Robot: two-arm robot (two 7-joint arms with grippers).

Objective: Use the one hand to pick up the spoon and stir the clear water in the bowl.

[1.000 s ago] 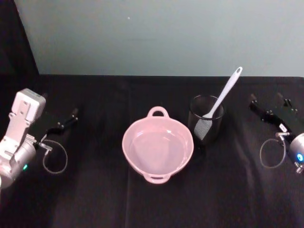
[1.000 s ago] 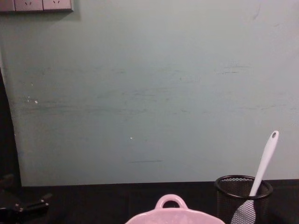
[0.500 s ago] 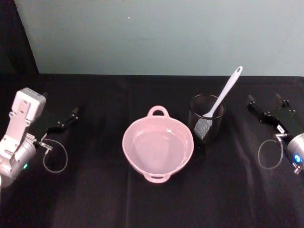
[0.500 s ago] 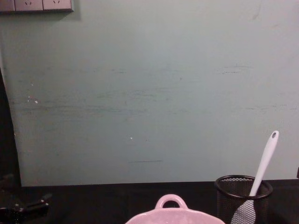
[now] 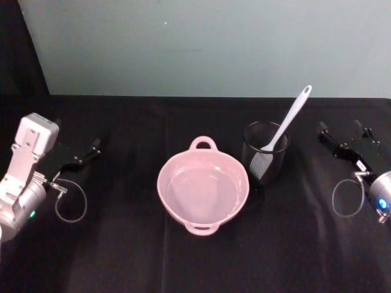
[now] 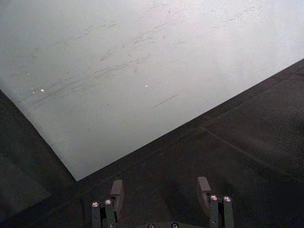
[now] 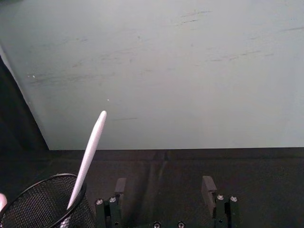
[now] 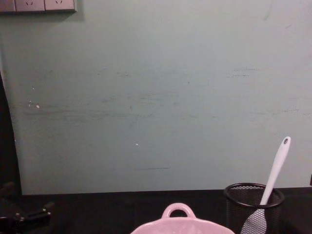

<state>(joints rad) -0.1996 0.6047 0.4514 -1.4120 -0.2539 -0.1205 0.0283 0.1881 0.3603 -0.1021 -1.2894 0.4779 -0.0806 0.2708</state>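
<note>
The pale pink bowl sits at the table's middle, clear water in it; its loop handle and rim show low in the chest view. Right of it, the white spoon leans in a black wire-mesh cup, blade down, handle slanting up and away. My right gripper hovers open to the right of the cup, apart from it. In the right wrist view its fingers stand wide, with the spoon off to the side. My left gripper rests open at the far left.
A black cloth covers the table, with a pale green wall behind it. Grey cable loops hang beside each wrist. Bare cloth lies between the bowl and the left gripper. The left gripper shows low at the chest view's left edge.
My right gripper has shifted slightly left, toward the mesh cup. The left arm, bowl and spoon have not moved.
</note>
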